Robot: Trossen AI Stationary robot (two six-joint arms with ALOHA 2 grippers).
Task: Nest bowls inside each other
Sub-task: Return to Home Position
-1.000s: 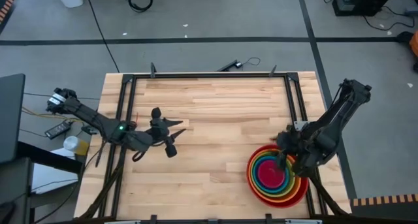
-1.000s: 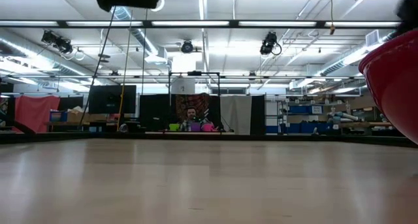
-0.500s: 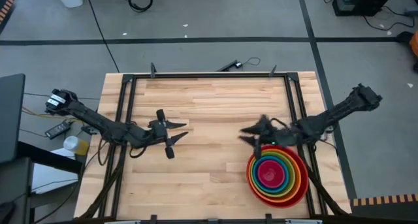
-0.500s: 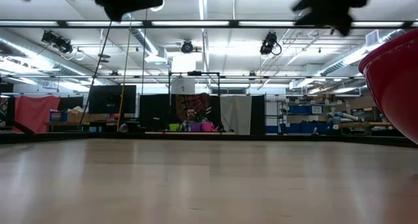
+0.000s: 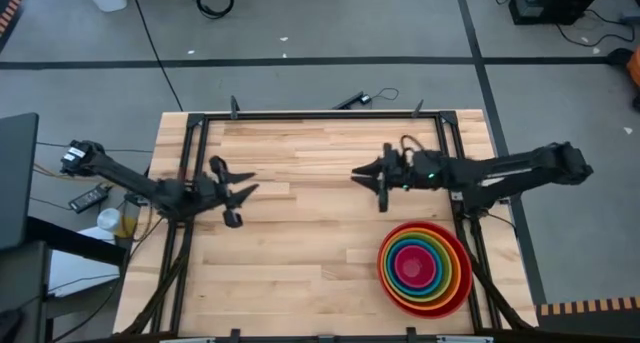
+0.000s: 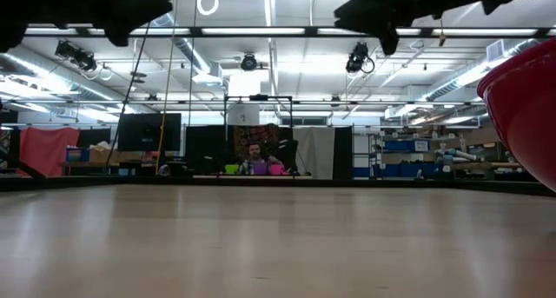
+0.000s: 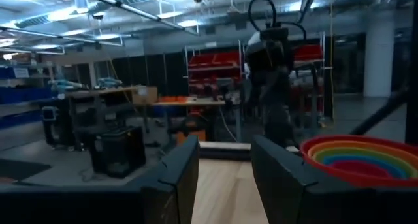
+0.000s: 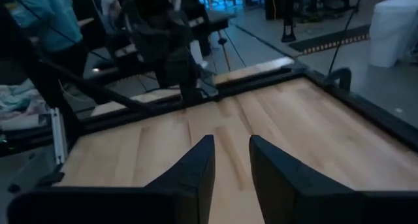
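Observation:
Several rainbow-coloured bowls (image 5: 424, 266) sit nested in one stack, red innermost, resting on the wooden table near its right front corner. The stack also shows in the left wrist view (image 7: 358, 156), and its red outer wall shows at the low view's right edge (image 6: 521, 107). My left gripper (image 5: 238, 191) hovers open over the table's left side, pointing right. My right gripper (image 5: 365, 179) hovers open above the table's middle, beyond the stack, pointing left. In the wrist views, each gripper (image 7: 225, 178) (image 8: 232, 168) has only bare table between its fingers.
A black metal frame (image 5: 320, 114) runs along the table's far and side edges. Bare wood (image 5: 300, 253) lies between the two grippers and left of the stack. A person (image 6: 254, 155) sits far off in the room behind, and another stands beyond the table (image 8: 46, 15).
My right gripper has left the bowl stack, swinging toward the table's far side and middle and turning to point left. My left gripper has drawn back toward the table's left edge. The stack has stayed put.

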